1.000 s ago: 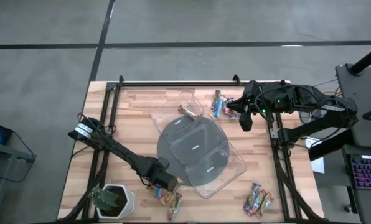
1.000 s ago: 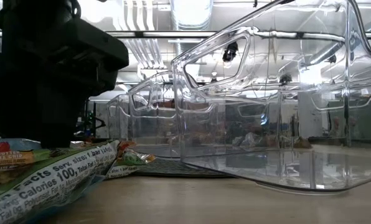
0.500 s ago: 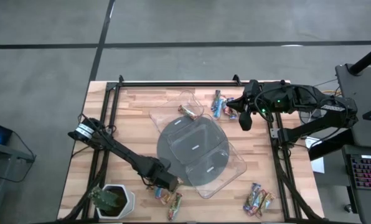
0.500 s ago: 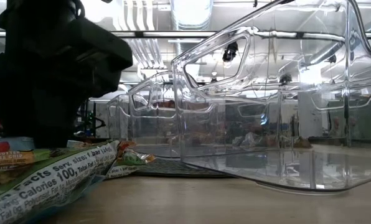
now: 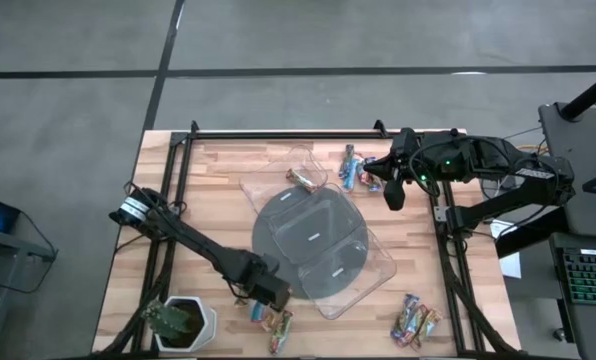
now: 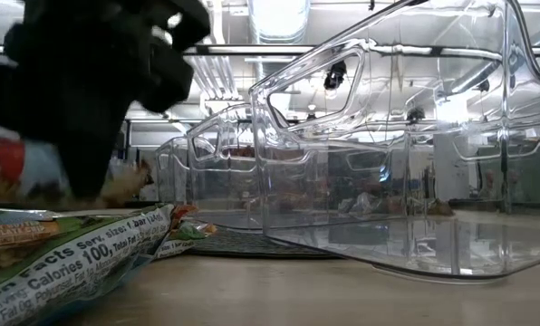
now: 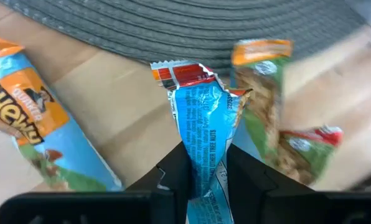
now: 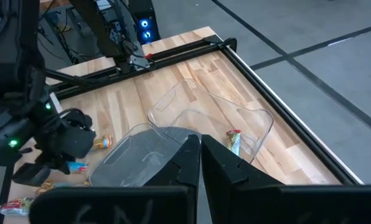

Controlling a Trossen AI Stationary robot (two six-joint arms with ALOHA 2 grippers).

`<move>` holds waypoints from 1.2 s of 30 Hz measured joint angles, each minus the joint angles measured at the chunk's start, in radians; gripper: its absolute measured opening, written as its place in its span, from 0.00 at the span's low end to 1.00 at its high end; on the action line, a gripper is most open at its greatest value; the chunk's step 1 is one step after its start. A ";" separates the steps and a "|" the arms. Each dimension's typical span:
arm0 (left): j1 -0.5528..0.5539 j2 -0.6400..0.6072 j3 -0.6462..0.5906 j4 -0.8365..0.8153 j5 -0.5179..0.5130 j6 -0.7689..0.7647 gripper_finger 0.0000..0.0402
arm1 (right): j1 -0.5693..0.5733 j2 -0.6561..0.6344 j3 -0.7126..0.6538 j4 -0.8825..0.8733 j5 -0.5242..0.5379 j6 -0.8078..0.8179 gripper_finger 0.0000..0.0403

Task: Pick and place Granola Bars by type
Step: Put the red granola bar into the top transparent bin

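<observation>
While the right gripper (image 5: 394, 199) waits shut above the table's far right, the left gripper (image 7: 205, 180), jaws pinched on a shiny blue-wrapped granola bar (image 7: 204, 124) beside the grey woven disc (image 7: 192, 28), completes the pick; carrying it to its matching clear plastic tray (image 5: 353, 270) likely follows.

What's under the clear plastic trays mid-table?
A round grey ribbed disc lies beneath the clear plastic trays. One wrapped bar sits inside the far tray; the wood directly under the disc is covered.
</observation>
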 joint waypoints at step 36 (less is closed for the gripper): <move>0.713 -0.006 0.586 -0.574 -0.357 1.119 0.17 | 0.000 0.000 0.000 0.001 -0.001 0.021 0.02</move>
